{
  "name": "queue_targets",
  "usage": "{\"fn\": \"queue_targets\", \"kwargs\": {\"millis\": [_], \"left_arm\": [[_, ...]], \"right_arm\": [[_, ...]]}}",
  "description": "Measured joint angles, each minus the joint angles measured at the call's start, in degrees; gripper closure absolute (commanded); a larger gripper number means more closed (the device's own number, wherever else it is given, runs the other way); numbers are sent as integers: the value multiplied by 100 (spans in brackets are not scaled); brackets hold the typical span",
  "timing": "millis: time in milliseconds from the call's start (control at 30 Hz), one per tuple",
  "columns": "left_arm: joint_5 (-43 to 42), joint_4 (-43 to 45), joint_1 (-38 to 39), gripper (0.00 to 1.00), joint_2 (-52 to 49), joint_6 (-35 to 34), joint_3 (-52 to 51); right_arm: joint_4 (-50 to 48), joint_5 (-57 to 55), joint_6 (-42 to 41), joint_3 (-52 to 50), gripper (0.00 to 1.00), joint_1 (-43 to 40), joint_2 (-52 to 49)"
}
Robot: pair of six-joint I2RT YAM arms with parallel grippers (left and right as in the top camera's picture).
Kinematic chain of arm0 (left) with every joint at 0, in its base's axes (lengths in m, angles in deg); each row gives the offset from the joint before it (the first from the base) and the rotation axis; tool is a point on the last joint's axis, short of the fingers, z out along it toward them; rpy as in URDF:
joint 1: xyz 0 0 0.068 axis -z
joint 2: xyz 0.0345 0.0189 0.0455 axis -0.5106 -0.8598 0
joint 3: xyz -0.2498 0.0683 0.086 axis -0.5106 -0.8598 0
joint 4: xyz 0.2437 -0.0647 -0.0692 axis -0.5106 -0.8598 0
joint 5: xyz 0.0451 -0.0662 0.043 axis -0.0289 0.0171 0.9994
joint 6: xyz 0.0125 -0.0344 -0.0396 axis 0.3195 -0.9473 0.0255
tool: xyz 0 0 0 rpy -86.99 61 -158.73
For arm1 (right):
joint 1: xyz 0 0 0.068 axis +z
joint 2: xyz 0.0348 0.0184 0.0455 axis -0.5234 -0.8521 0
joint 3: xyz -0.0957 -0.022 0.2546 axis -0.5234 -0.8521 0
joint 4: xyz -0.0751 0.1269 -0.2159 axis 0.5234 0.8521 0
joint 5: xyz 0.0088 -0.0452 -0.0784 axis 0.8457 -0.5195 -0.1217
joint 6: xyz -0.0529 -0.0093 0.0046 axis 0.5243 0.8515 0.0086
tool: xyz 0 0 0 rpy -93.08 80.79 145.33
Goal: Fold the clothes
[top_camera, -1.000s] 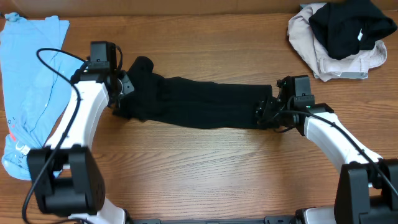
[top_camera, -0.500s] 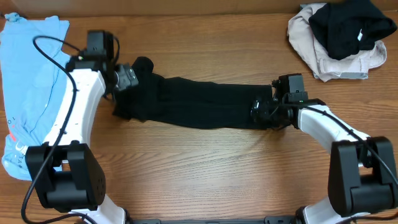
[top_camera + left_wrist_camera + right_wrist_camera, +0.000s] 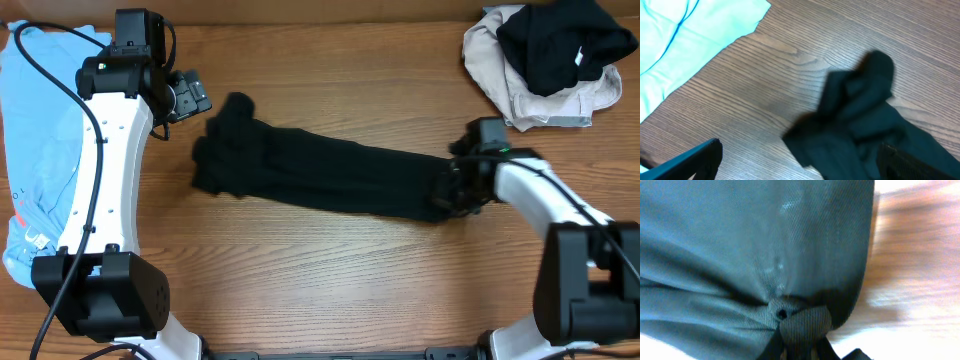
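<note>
Wooden table [image 3: 330, 270]: my right pincer [image 3: 447, 192] clenches the clothes [image 3: 320, 175]; left pincer [image 3: 193, 96], released beside them, should pinch the bunched end.

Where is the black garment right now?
In the overhead view the garment lies stretched across the middle of the table, its right end pinched in the right gripper, its left end free near the open left gripper.

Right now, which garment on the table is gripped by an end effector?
The long black garment across the middle: the right end effector pinches its right end. The light blue shirt and the beige-and-black pile lie untouched.
</note>
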Motion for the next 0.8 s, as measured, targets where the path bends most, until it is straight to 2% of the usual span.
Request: {"fn": "queue_targets", "kwargs": {"millis": [133, 300, 467, 600, 633, 667, 700, 800], "left_arm": [[0, -39, 0, 0, 0, 0, 0], [-7, -107, 0, 0, 0, 0, 0], [-76, -111, 0, 0, 0, 2, 0], [-157, -127, 0, 0, 0, 0, 0], [-164, -127, 0, 0, 0, 0, 0], [-179, -129, 0, 0, 0, 2, 0], [-186, -131, 0, 0, 0, 0, 0], [-205, -208, 0, 0, 0, 4, 0]], "right_arm": [[1185, -22, 544, 787, 96, -649, 439], [1762, -61, 949, 1532, 96, -730, 699], [1690, -92, 973, 1641, 96, 55, 706], [1303, -85, 732, 1641, 94, 1169, 590], [1200, -79, 660, 1641, 91, 1414, 531], [1104, -79, 592, 1641, 79, 1626, 463], [990, -83, 516, 1641, 52, 1864, 378], [774, -94, 240, 1641, 27, 2457, 107]]}}
